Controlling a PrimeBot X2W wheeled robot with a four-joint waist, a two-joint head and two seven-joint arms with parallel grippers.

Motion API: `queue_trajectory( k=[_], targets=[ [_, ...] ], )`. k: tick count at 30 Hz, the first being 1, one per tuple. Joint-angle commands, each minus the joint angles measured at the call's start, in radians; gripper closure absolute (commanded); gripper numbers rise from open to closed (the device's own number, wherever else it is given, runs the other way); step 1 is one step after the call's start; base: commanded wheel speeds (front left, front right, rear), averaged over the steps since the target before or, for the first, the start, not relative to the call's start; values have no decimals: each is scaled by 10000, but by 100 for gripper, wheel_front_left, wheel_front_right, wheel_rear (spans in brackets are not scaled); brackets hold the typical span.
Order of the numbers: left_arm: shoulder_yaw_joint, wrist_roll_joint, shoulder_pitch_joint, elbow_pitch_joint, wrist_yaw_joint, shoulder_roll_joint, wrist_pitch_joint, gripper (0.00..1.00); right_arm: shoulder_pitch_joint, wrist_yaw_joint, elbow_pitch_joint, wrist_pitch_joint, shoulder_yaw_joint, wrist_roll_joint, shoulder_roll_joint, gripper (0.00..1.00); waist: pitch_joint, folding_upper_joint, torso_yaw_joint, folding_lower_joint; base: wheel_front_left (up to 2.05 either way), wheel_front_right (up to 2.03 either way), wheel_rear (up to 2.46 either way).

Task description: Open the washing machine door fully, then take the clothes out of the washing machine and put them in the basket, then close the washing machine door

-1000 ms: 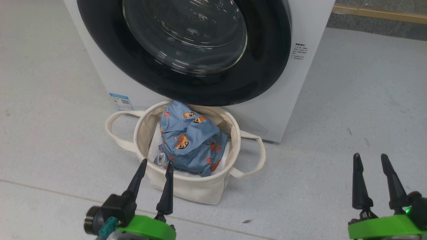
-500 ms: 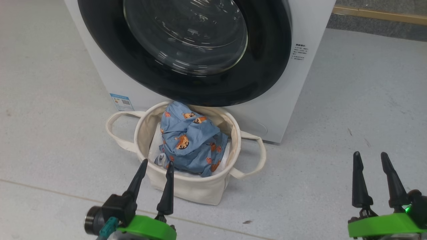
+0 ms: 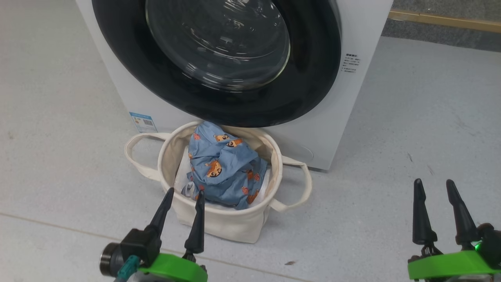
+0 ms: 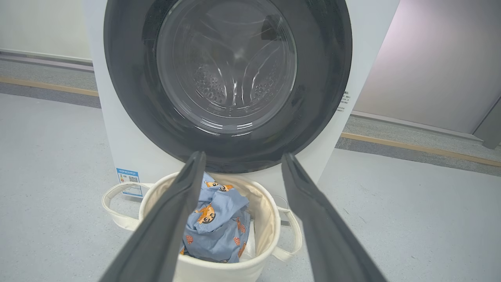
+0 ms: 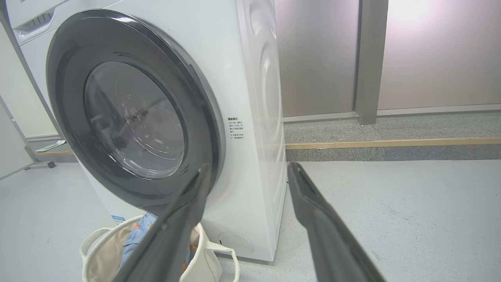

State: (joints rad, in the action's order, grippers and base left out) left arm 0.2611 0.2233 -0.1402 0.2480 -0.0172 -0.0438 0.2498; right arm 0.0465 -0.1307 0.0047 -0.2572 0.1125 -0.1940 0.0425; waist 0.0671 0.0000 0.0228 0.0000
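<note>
Across the middle of the head view, the basket is standing on the grey floor against the washing machine. The clothes are lying heaped inside the basket. Its far rim is tucking under the washing machine door, which is lying closed against the front. At lower left, the left gripper is hovering spread and empty before the basket's near rim, probably clear of it. At lower right, the right gripper is hovering spread over bare floor, holding nothing. A blue sticker left of the basket and a small text label right of the door are showing print too small to read.
</note>
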Motion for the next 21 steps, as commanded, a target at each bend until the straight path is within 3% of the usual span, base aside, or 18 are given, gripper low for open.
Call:
queue_trajectory(
  k=[1,5,6,16,21],
  targets=[
    [-270,-28,-170,-291,-13,-64,120,0,-297,0,-290,-46,-236,-29,78,0,-13,0,-3,0,0,0,0],
    [-261,-19,-132,-220,19,-64,120,0,-282,0,-292,-46,-262,-24,78,0,-36,0,-2,0,0,0,0],
    [27,0,2,92,8,0,-2,100,2,-2,15,0,-21,0,-2,100,-38,0,-2,0,0,0,0],
    [-68,794,237,523,77,-39,-159,100,55,-2,638,162,-102,-796,12,100,-94,0,-15,23,0,0,0],
    [-179,1387,233,517,134,-76,-272,100,-22,-2,731,285,-133,-1393,43,100,-100,0,-24,2,0,0,0]
  ],
)
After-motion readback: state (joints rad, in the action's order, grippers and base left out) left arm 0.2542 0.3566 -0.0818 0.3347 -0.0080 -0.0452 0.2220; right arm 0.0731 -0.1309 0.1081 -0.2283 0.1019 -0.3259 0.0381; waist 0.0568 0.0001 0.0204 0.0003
